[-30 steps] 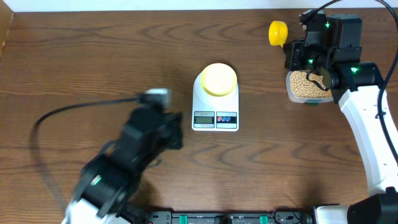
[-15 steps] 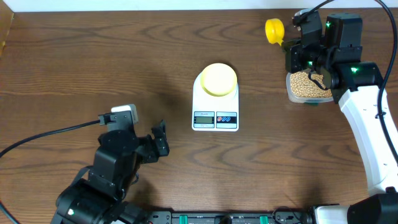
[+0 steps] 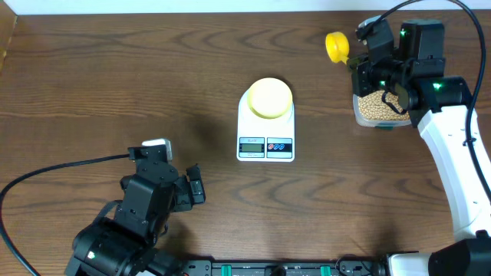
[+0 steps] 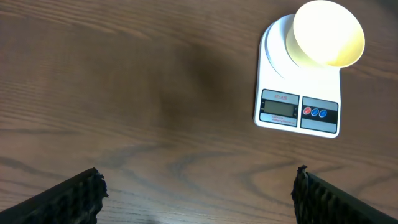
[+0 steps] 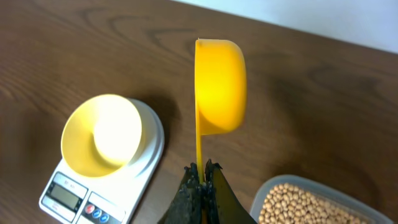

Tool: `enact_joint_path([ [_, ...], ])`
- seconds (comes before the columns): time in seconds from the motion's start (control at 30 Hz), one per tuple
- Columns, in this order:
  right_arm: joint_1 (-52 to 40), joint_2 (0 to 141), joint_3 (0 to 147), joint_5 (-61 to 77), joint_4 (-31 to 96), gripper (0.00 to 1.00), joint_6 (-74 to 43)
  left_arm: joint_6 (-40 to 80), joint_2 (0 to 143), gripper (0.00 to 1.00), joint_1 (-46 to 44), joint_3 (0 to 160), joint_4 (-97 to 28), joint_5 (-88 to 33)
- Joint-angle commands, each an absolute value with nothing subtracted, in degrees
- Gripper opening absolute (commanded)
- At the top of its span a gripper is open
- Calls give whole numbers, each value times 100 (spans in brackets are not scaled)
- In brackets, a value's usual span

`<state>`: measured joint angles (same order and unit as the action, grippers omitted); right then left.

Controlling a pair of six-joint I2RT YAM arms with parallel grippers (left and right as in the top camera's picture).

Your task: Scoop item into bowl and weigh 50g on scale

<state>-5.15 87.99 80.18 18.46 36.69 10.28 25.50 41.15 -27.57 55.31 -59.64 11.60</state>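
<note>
- I see the bowl (image 3: 269, 97) on the scale's (image 3: 265, 142) rear part.
- The beans (image 3: 370, 106) sit in a tub (image 3: 357, 116) well right.
- The scoop (image 3: 337, 43) seems raised behind the tub's left.

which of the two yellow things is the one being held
The bright yellow scoop, held by the right gripper, fingers shut on its thin handle. The pale yellow bowl sits untouched on the white scale.

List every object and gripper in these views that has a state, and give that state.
scale: display too small to read.
bowl: empty, sitting on the scale.
tub: open, no lid on it.
beans: in the tub, none in the bowl.
scoop: in the air, gripped by its handle.
left gripper: jaws wide open, empty.
right gripper: jaws shut on the scoop.
</note>
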Motion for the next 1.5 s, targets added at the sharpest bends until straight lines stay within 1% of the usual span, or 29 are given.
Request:
enact_joint_path([
  [0.0,-491,8766,8040,1903,3754,1,1188,2536,4121,98,-2733,5581,-5981,1275],
  [0.6,-493,8766,8040,2021,3658,1,1186,2539,4257,98,-2733,5572,-6075,1271],
  [0.7,-493,8766,8040,2163,3500,1,1188,2676,4257,98,-2733,5572,-5929,1114],
  [0.8,-493,8766,8040,2161,3306,1,1188,2692,4257,98,-2733,5572,-5448,1026],
  [0.93,-497,8766,8040,2163,3166,1,1186,2694,4257,98,-2733,5572,-4663,456],
  [1.0,-497,8766,8040,2161,3148,1,1186,2694,4257,98,-2733,5572,-4464,91],
  [1.13,-497,8766,8040,2158,3277,1,980,2694,4257,98,-2733,5572,-4364,-552],
  [1.23,-497,8766,8040,2158,3402,1,810,2694,4261,98,-2733,5572,-4543,-1074],
  [1.27,-497,8766,8040,2163,3439,1,674,2694,4263,93,-2733,5572,-4602,-1210],
  [1.3,-497,8766,8040,2161,3468,1,563,2694,4268,69,-2733,5572,-4619,-1280],
  [1.33,-497,8766,8040,2158,3483,1,469,2696,4270,50,-2733,5572,-4617,-1288],
  [1.4,-497,8766,8040,2158,3496,1,327,2842,4272,14,-2733,5572,-4611,-1284],
  [1.43,-497,8766,8040,2158,3496,1,252,2904,4283,8,-2733,5572,-4595,-1284],
  [1.47,-497,8766,8040,2158,3496,1,152,3028,4303,7,-2733,5572,-4584,-1284],
])
